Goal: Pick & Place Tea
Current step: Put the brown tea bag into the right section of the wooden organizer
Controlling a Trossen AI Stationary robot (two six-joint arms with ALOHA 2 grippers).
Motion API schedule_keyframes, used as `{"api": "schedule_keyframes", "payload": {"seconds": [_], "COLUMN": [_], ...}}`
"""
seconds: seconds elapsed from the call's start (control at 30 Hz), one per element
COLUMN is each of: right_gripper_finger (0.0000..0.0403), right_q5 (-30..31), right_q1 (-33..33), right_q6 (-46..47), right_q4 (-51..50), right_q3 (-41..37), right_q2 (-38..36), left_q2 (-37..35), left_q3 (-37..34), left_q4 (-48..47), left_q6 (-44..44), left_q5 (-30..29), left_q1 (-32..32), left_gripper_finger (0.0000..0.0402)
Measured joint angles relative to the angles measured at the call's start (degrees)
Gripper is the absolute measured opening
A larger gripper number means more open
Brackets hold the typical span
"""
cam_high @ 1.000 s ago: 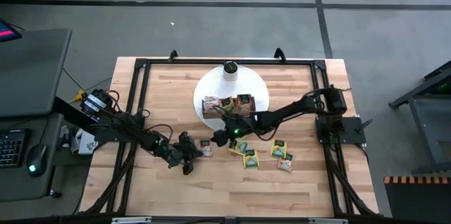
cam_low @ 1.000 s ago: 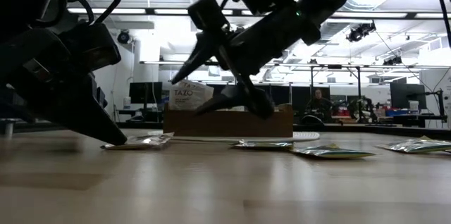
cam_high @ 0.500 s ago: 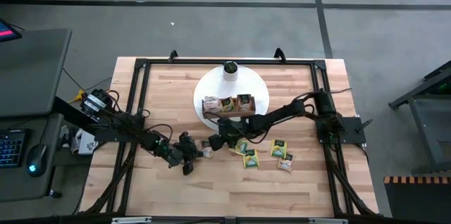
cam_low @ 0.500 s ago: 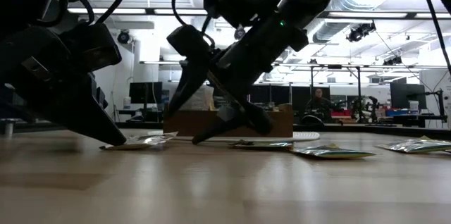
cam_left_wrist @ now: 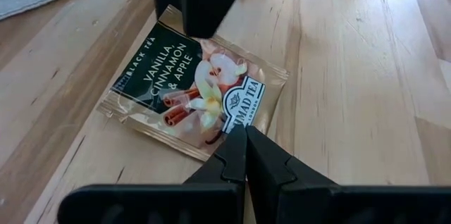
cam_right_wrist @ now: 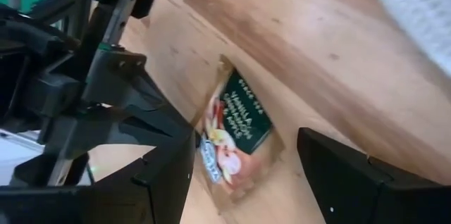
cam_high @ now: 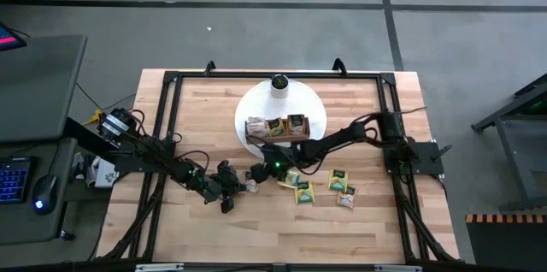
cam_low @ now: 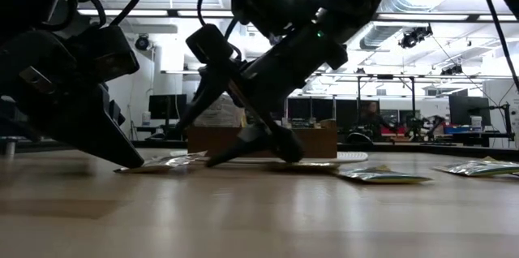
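A wooden table (cam_high: 197, 229) carries a round white mat (cam_high: 312, 109), where a brown wooden tray (cam_high: 256, 132) sits beside a white cylinder with a dark top (cam_high: 279, 83). A desk (cam_high: 38, 84) with a keyboard (cam_high: 13, 178) and mouse (cam_high: 43, 193) stands nearby.

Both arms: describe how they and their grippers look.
Both are black, jointed, with black cables looping along the links. The right arm shows a small green light near its wrist. The left gripper has matte black fingers tapering to wedge tips; the right gripper has broad, flat black fingers.

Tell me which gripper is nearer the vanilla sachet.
Left. The shut left gripper presses on the vanilla sachet. The open right gripper straddles it from above.
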Motion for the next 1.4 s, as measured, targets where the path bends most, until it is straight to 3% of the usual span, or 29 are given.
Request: {"api": "schedule_keyframes", "payload": {"seconds": [0.13, 0.27, 0.63, 0.7, 1.07, 1.4], "right_gripper_finger": [0.0247, 0.0217, 0.0026, 0.0007, 0.0002, 0.0001], "right_q5": [-0.2, -0.6, -1.2, -1.4, -1.2, -1.2], "right_q1": [0.2, 0.2, 0.2, 0.2, 0.4, 0.2], "right_q6": [0.1, 0.2, -2.2, -3.2, -8.1, -12.5], "right_q4": [0.0, -0.2, 1.2, 1.4, 1.4, 0.7], "right_q3": [0.4, 0.4, 0.3, 0.2, 0.1, 0.0], "right_q2": [0.4, 0.5, 0.6, 0.6, -0.3, -1.1], "left_q2": [0.0, 0.0, 0.0, 0.0, -3.6, -16.4], "left_q3": [0.0, 0.0, -0.1, -0.1, -0.2, -0.5], "left_q4": [0.0, 0.0, 0.0, 0.0, -2.1, -20.3], "left_q6": [0.0, 0.0, 0.0, 0.0, 0.0, -5.7], "left_q5": [0.1, 0.2, 0.7, 0.7, 2.2, 6.7], "left_q1": [0.0, 0.0, 0.0, 0.0, 0.0, -0.1], "left_gripper_finger": [0.0001, 0.0001, 0.0001, 0.0001, 0.0001, 0.0001]}}
